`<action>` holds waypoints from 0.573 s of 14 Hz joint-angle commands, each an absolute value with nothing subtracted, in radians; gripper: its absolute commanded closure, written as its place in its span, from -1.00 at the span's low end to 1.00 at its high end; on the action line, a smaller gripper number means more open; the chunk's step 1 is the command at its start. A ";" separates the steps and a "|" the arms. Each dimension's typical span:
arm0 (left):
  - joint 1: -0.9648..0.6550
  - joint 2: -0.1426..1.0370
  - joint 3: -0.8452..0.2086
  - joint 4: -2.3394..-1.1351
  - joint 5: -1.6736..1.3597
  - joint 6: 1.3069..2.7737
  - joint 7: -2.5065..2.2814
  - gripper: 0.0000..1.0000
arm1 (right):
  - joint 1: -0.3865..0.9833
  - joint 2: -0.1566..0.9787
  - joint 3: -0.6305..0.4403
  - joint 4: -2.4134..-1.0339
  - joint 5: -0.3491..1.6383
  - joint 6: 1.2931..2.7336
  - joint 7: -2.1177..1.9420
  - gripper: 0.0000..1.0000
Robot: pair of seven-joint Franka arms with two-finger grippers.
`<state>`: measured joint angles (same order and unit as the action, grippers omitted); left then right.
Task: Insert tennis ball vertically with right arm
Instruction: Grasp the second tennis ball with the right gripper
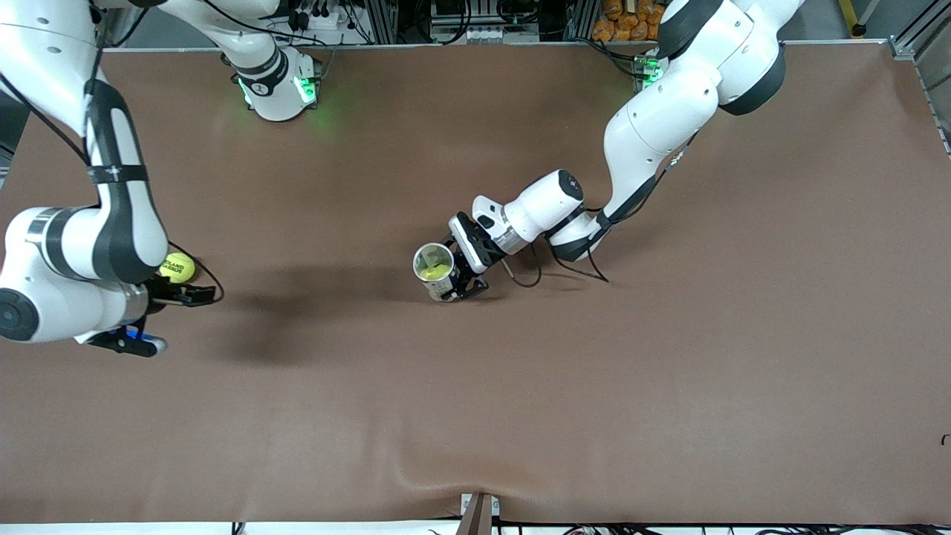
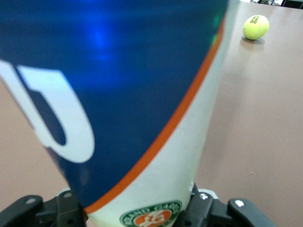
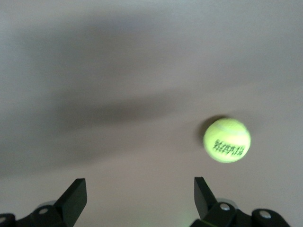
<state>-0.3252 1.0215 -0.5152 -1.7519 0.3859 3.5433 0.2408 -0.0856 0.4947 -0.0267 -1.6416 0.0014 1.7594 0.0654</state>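
A yellow-green tennis ball (image 1: 178,267) (image 3: 227,140) (image 2: 255,27) lies on the brown table toward the right arm's end. My right gripper (image 1: 169,321) (image 3: 139,194) hangs open close beside it, with bare table between its fingers (image 3: 75,196) and the ball off to one side of them. Mid-table stands a blue, white and orange ball can (image 1: 435,269) (image 2: 142,94) with its open top up and something yellow-green inside. My left gripper (image 1: 461,286) (image 2: 142,213) is shut on the can's lower part.
A black cable (image 1: 524,281) from the left wrist loops onto the table beside the can. Brown table cover (image 1: 669,371) spreads wide nearer the front camera, with a ripple and a clamp (image 1: 479,513) at its front edge.
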 commanded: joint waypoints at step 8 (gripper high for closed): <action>-0.348 1.086 -0.517 -1.687 0.365 3.554 0.242 -0.51 | -0.281 0.373 -0.006 -2.036 -0.050 2.134 -0.322 -1.00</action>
<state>-0.3317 1.0460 -0.5194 -1.7227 0.3859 3.5528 0.2397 -0.2503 0.4125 -0.0264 -1.9886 -0.0095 2.1132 -0.2882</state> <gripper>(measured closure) 0.247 0.000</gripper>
